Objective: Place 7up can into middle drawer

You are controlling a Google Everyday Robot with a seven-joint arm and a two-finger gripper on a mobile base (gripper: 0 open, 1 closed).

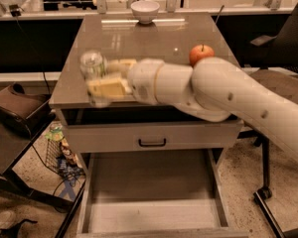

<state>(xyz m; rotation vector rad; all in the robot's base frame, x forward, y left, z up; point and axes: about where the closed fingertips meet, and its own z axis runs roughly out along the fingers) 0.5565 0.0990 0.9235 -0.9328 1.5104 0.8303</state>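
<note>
The 7up can (93, 63), with its silvery top up, is held between the yellowish fingers (108, 88) of my gripper (98, 76). The gripper is shut on the can and holds it over the front left corner of the table top (154, 36). My white arm reaches in from the right across the table's front edge. The middle drawer (149, 182) stands pulled open below, with a bare flat floor and thin side walls. It lies lower than the can and to its right.
An orange-red apple (201, 54) sits on the table right behind my arm. A white bowl (144, 11) stands at the back edge. A closed drawer front with a black handle (152, 143) is above the open drawer. An office chair (288, 58) stands right; clutter and a wire basket (59, 150) stand left.
</note>
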